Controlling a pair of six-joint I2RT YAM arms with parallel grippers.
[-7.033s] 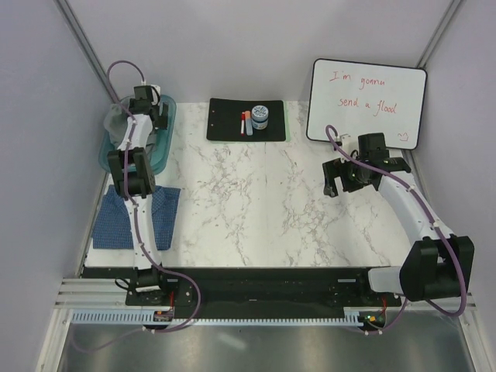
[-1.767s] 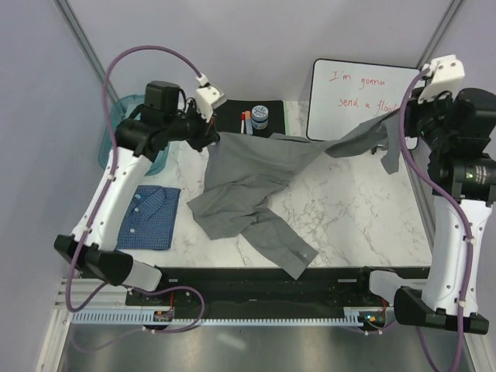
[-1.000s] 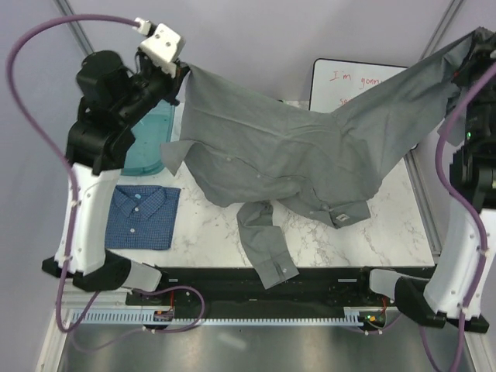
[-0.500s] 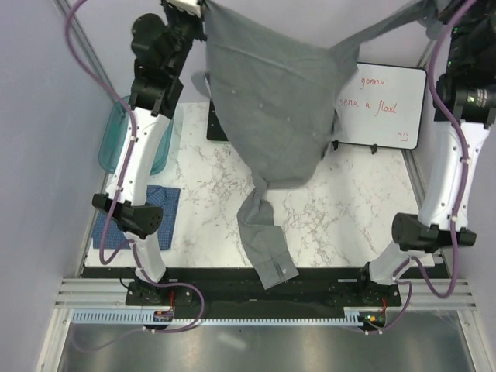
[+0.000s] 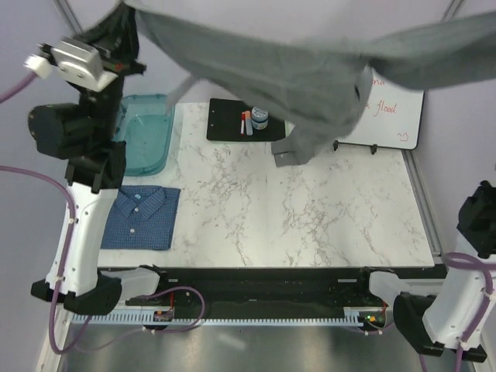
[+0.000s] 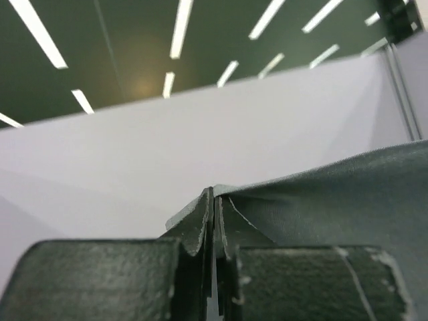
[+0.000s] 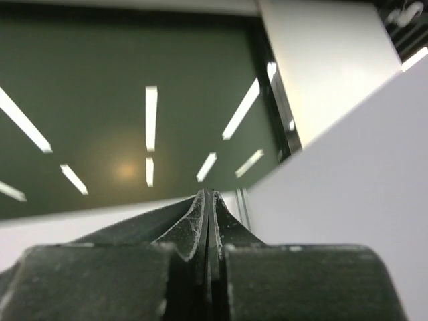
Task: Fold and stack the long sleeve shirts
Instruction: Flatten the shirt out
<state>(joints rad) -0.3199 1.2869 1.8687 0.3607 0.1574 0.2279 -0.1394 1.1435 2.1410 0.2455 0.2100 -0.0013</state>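
The left claw [image 6: 212,208] and right claw [image 7: 208,200] each pinch the grey shirt [image 5: 294,74], spread high above the table [image 5: 325,225]. The next move should be to lay it flat for folding.

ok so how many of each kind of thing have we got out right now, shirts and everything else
shirts: 2, the grey shirt held aloft and the blue shirt folded flat
teal tray: 1
whiteboard: 1
black mat: 1
jar: 1
total: 6, leaving out the marker-like bits by the jar, too small to count
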